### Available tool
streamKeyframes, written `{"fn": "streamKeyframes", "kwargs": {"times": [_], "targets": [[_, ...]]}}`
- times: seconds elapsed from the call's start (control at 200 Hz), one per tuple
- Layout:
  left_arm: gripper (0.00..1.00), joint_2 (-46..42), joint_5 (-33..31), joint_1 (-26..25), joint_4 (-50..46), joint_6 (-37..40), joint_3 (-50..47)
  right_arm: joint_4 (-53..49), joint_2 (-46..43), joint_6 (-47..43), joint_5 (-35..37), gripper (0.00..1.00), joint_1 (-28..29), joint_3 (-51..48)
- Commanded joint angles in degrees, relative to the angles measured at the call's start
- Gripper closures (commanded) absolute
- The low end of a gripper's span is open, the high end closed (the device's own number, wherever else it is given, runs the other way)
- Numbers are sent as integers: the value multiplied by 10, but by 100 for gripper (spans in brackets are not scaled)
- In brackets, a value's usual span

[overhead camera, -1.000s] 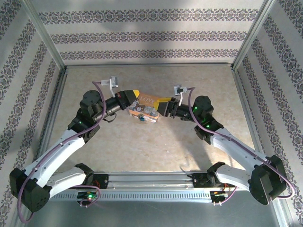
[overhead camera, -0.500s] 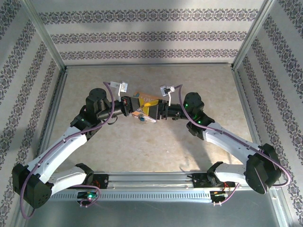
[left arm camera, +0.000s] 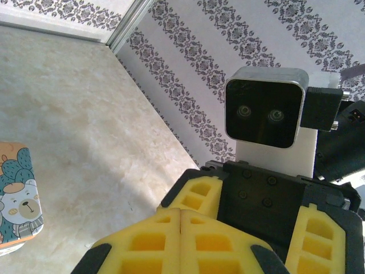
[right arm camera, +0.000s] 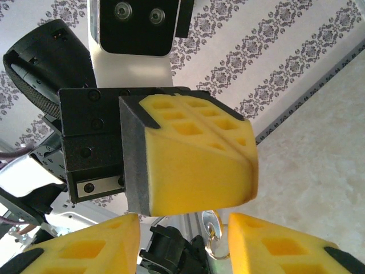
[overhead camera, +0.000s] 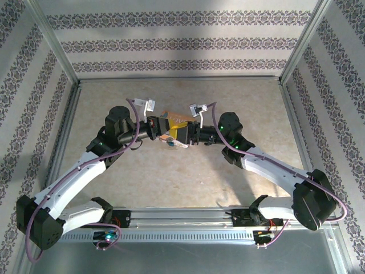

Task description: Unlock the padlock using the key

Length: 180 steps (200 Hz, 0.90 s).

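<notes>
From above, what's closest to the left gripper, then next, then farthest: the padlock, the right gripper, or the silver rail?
1. right gripper: meeting it, on its right side.
2. padlock: on the table, just toward the near edge.
3. silver rail: farthest, along the table's near edge.

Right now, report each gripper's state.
Left gripper: closed, pads together, a key between them, its ring dangling.
Right gripper: open, gripping nothing.

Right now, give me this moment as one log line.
left hand: shut on key, ring dangling | right hand: open, facing it | padlock: on table, not held
</notes>
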Motion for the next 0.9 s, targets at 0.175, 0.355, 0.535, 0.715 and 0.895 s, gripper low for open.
{"fn": "streamKeyframes", "kwargs": {"times": [0.175, 0.355, 0.535, 0.715, 0.895], "targets": [[100, 3, 9, 3, 28, -7, 21, 28, 7, 3, -11, 63, 7, 1], [100, 5, 9, 3, 36, -13, 19, 27, 10, 5, -10, 71, 7, 1], [100, 8, 13, 3, 42, -17, 18, 27, 18, 7, -8, 75, 7, 2], [100, 7, 13, 3, 42, -16, 16, 27, 13, 4, -1, 80, 8, 0], [100, 5, 12, 3, 45, -16, 13, 22, 4, 1, 15, 89, 5, -9]]}}
